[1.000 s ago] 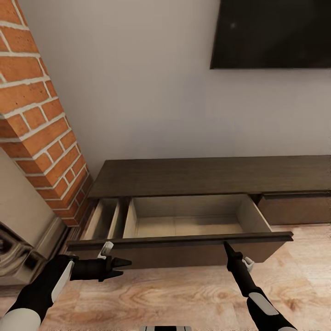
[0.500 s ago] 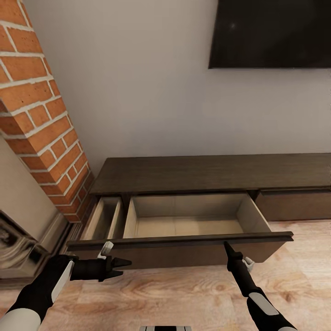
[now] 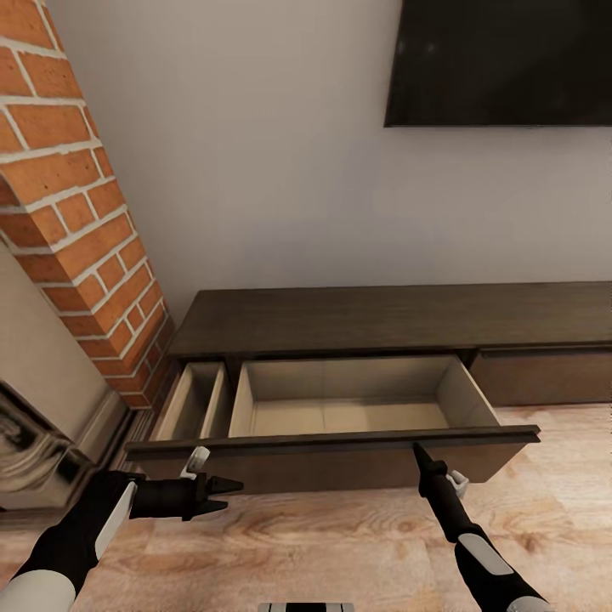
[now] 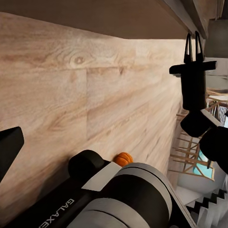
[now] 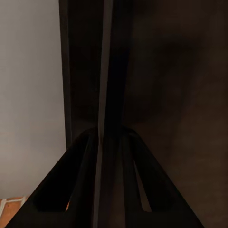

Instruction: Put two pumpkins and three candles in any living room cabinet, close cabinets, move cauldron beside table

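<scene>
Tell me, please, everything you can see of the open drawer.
The drawer stands pulled out of the low dark cabinet against the wall. Its front is a wide, handle-less dark brown board; its inside is pale beige, empty, split by a wall into a narrow and a wide compartment. The right gripper meets the front's top edge.

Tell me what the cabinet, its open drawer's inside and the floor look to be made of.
Cabinet: dark brown wood, matte, with faint grain streaks on its top.
Drawer inside: pale beige board, smooth and plain, perhaps laminate; no grain shows.
Floor: light wood planks, with knots, swirling grain and plank seams; slight sheen. All are rendered, so these are only looks.
</scene>
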